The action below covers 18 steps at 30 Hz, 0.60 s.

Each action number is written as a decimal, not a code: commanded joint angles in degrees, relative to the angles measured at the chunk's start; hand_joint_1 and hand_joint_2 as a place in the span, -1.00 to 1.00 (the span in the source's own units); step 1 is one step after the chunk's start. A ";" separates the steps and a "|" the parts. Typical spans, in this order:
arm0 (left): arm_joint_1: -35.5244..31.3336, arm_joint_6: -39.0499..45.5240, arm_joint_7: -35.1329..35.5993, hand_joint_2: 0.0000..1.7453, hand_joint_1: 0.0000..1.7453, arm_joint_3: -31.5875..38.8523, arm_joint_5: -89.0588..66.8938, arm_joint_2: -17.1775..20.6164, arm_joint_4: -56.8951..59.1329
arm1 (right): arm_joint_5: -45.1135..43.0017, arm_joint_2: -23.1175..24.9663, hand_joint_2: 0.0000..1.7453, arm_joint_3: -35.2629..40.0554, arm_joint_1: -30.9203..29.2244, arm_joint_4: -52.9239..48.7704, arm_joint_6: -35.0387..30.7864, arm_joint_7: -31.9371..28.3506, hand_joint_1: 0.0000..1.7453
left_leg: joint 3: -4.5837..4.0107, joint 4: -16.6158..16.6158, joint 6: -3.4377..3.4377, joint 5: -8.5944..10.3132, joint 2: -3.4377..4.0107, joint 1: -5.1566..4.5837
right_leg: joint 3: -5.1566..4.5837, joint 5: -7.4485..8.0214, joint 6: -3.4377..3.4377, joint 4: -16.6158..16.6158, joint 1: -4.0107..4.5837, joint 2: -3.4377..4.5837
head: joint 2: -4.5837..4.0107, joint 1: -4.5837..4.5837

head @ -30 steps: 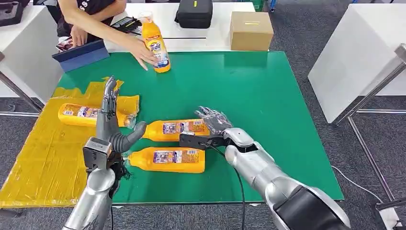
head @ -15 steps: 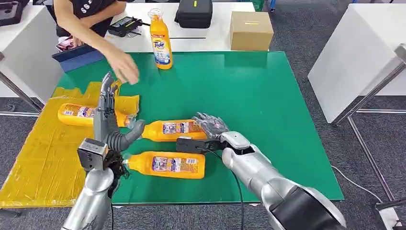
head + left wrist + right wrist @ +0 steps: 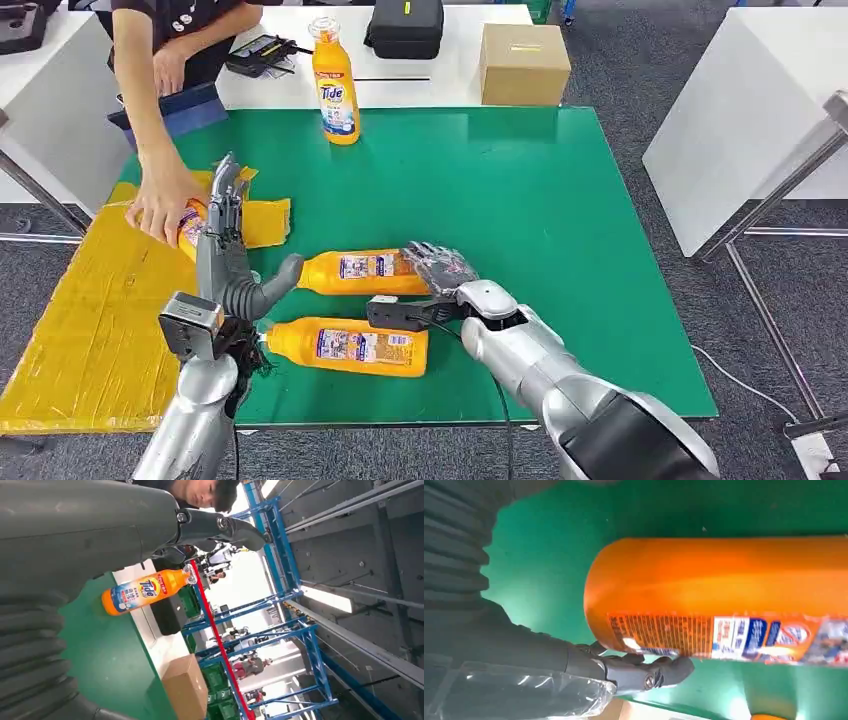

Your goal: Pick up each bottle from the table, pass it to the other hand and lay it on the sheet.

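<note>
**Person's hand drops onto the sheet bottle while the right hand closes in on the middle one**

Since half a second ago the person's hand (image 3: 160, 205) has come down from above the green bench (image 3: 560, 220) onto the bottle on the sheet (image 3: 190, 222), gripping it on the yellow sheet (image 3: 90, 320). Taking the middle bottle (image 3: 365, 271) as landmark: it lies on its side on the bench, cap toward the sheet. The right hand (image 3: 440, 268) rests at its base end, fingers (image 3: 644, 672) curved against its side in the right wrist view; whether they truly grip it I cannot tell. The left hand (image 3: 230, 250) stands upright just beside its cap end, fingers straight and spread, holding nothing. A near bottle (image 3: 345, 345) lies parallel, closer to the robot. An upright bottle (image 3: 335, 85) stands well beyond it at the bench's far edge, near a cardboard box (image 3: 524, 62).
</note>
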 commanded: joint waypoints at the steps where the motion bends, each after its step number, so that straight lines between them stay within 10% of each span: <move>1: -0.16 -0.13 0.99 1.00 -1.00 -0.85 0.40 0.65 0.42 | 3.36 0.13 1.00 5.19 -0.38 3.80 0.13 1.81 0.66 | 0.34 -0.06 -0.12 -0.13 -0.07 -0.01 | 0.36 -0.16 -0.03 -0.04 -0.01 -0.15 | 0.00 0.00; 18: -0.29 -0.13 1.58 1.00 -1.00 -1.22 0.38 0.16 1.98 | 6.65 -0.46 1.00 7.80 1.33 3.53 1.96 3.55 0.86 | 0.49 -0.10 -0.08 -0.06 -0.12 0.00 | 0.47 -0.07 -0.03 -0.10 0.01 -0.16 | 0.00 0.00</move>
